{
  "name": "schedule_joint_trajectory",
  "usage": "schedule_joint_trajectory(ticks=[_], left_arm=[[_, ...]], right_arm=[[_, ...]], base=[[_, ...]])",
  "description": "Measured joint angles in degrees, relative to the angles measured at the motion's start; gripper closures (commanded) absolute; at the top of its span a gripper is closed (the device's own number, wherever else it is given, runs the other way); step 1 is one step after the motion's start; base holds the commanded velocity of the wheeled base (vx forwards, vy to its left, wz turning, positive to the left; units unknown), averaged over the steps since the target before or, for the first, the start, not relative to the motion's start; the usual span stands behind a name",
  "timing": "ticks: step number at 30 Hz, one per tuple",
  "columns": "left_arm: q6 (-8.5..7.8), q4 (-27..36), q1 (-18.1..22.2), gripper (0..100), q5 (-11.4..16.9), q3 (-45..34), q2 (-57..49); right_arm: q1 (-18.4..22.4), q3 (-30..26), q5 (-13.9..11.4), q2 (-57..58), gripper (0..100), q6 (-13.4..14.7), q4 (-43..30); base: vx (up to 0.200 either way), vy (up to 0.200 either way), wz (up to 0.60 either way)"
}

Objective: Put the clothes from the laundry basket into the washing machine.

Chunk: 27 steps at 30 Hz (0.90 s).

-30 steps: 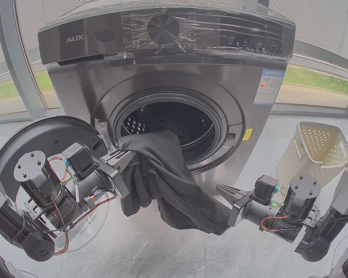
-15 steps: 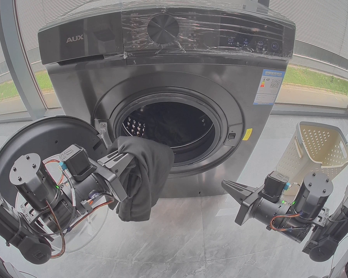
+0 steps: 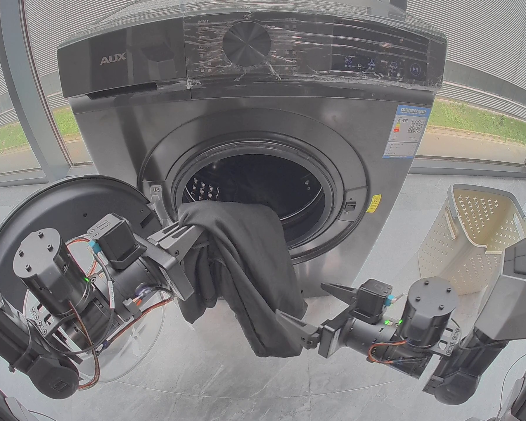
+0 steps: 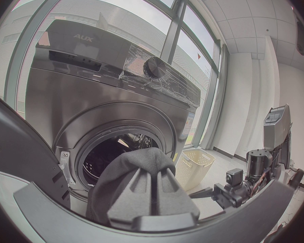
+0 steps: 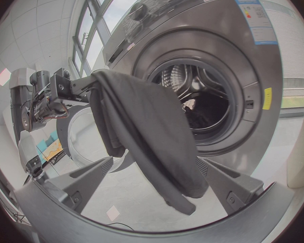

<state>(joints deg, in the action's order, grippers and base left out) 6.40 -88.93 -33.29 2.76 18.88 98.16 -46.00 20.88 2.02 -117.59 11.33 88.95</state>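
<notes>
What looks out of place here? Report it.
The black garment hangs outside the washing machine, pinched by the left hand, its tail dangling between the right hand's open fingers. Nothing spilled or damaged.

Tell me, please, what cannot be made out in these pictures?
1. Bottom of the laundry basket: head view, behind its near wall; leftover clothes unknown.
2. Contents of the washing machine drum: right wrist view, dark, partly behind the black garment.
3. Left gripper pinch point: head view, garment drapes over it.
</notes>
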Motion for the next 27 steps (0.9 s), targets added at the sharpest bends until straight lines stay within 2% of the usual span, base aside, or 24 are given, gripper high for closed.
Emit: schedule_joint_trajectory(ticks=[11, 16, 22, 27], left_arm=[[0.09, 0.0, -0.6, 100, -0.1, 0.0, 0.0], [0.29, 0.0, -0.6, 100, -0.1, 0.1, 0.1], [0.44, 0.0, -0.6, 100, -1.0, 0.3, 0.2], [0.62, 0.0, -0.6, 100, -1.1, 0.6, 0.2]], right_arm=[[-6.0, 3.9, -2.5, -3.3, 0, -0.2, 0.0], [-7.2, 8.6, -2.6, -3.4, 0, -0.4, 0.0], [-7.1, 13.5, -2.2, -4.3, 0, -1.0, 0.0], [-4.7, 17.9, -0.9, -8.0, 0, -2.0, 0.0]], base=[[0.000, 0.000, 0.00], [0.000, 0.000, 0.00], [0.000, 0.000, 0.00], [0.000, 0.000, 0.00]])
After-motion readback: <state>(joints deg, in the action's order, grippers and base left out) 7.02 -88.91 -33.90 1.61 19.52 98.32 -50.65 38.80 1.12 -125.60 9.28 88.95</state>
